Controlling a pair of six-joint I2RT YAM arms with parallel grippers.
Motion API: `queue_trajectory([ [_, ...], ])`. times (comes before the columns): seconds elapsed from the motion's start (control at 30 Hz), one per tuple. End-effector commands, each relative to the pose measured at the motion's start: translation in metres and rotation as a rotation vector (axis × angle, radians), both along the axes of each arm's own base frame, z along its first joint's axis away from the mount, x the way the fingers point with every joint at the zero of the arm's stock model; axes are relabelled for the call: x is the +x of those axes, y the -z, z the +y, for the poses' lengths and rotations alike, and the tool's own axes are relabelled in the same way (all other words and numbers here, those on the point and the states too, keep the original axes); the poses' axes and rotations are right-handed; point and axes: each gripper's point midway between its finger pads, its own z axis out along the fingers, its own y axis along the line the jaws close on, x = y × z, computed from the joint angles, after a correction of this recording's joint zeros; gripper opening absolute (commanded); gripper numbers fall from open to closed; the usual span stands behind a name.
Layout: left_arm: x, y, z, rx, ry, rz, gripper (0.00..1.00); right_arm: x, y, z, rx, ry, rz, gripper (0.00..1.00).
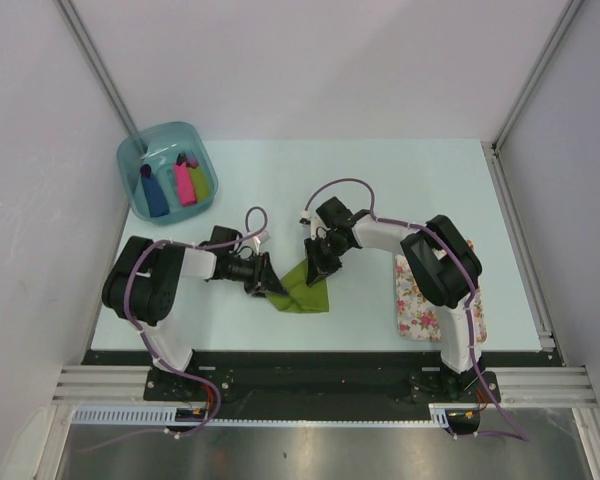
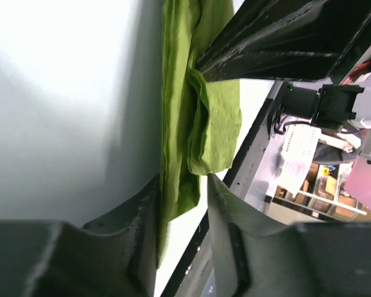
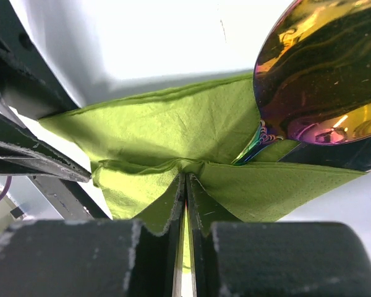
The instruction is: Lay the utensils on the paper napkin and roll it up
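The olive-green paper napkin [image 1: 306, 287] lies folded and bunched between my two grippers, near the table's front middle. My right gripper [image 1: 318, 266] is shut on a raised fold of the napkin [image 3: 173, 124], its fingertips [image 3: 178, 185] pinched together. A shiny iridescent spoon head [image 3: 321, 68] shows just beyond that fold, and thin tines [image 3: 263, 132] stick out of the napkin; the handles are hidden inside it. My left gripper [image 1: 265, 280] is open at the napkin's left edge [image 2: 216, 117], which hangs between its fingers [image 2: 142, 229] against one of them.
A teal bin [image 1: 130, 165] with blue, pink and lime rolls stands at the back left. A white pink-flowered mat [image 1: 420, 300] lies at the front right under the right arm. The right gripper's black body [image 2: 284, 43] shows at the upper right of the left wrist view.
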Motion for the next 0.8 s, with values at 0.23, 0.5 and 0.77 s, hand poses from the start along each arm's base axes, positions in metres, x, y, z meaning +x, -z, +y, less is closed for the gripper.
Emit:
queue_trajectory([
  [0.23, 0.001, -0.035, -0.019, -0.07, 0.05, -0.075, 0.13, -0.02, 0.073, -0.041, -0.253, -0.006, 0.02, 0.07],
  [0.5, -0.005, -0.054, -0.064, -0.13, 0.138, -0.125, 0.11, -0.02, 0.073, -0.04, -0.251, 0.001, 0.027, 0.07],
  [0.77, -0.006, -0.021, -0.09, -0.101, 0.148, -0.089, 0.1, -0.019, 0.069, -0.04, -0.246, 0.006, 0.025, 0.07],
])
